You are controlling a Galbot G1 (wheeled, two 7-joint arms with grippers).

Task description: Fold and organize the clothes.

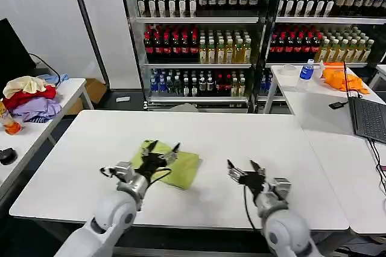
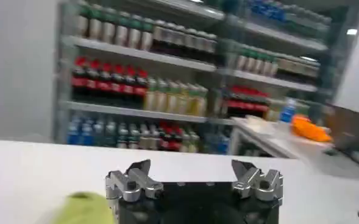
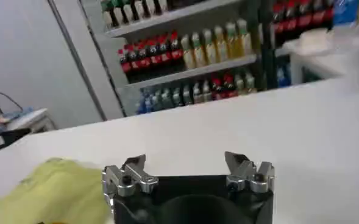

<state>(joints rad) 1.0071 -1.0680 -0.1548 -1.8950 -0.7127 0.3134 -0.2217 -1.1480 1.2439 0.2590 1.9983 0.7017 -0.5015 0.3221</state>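
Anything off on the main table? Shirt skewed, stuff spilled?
Nothing spilled or damaged. The lime T-shirt lies folded into a compact rectangle on the white table, turned slightly askew to the table's edges. The left end effector is open over it; the right end effector is open beside it.

Head camera looks down; wrist cameras skim low toward shared shelves (image 1: 199, 34).

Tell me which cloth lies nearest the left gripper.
The lime T-shirt, folded under the open left gripper; the garment heap and orange cloth sit on side tables.
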